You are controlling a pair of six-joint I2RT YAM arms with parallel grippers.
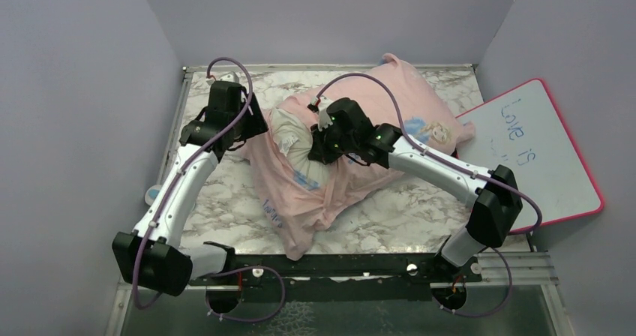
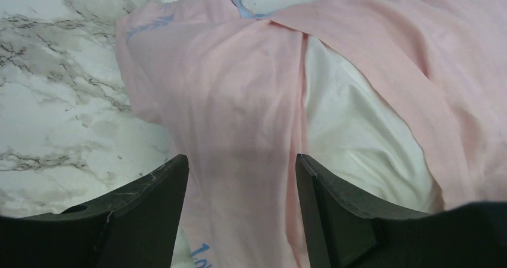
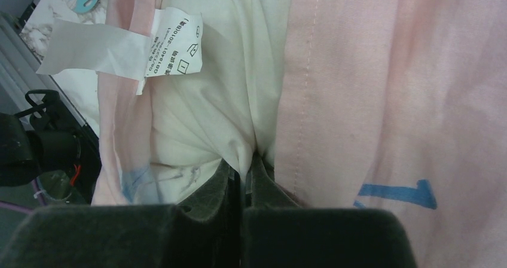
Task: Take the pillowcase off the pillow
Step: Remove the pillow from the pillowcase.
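Near the surface's (image 1: 420, 208) middle, the right pincer (image 3: 244, 163) clenches the pillow (image 3: 197, 118); the left pincer (image 2: 239, 160), released, likely needs to grasp the pillowcase (image 2: 239, 88) and pull.

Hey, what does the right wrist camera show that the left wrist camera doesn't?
Only the right wrist view: the right gripper shut, pinching the white pillow, with a printed care label above it. Only the left wrist view: the left gripper open, its jaws standing either side of a fold of the pillowcase. Both: the pink pillowcase parted, with bare white pillow showing in the gap.
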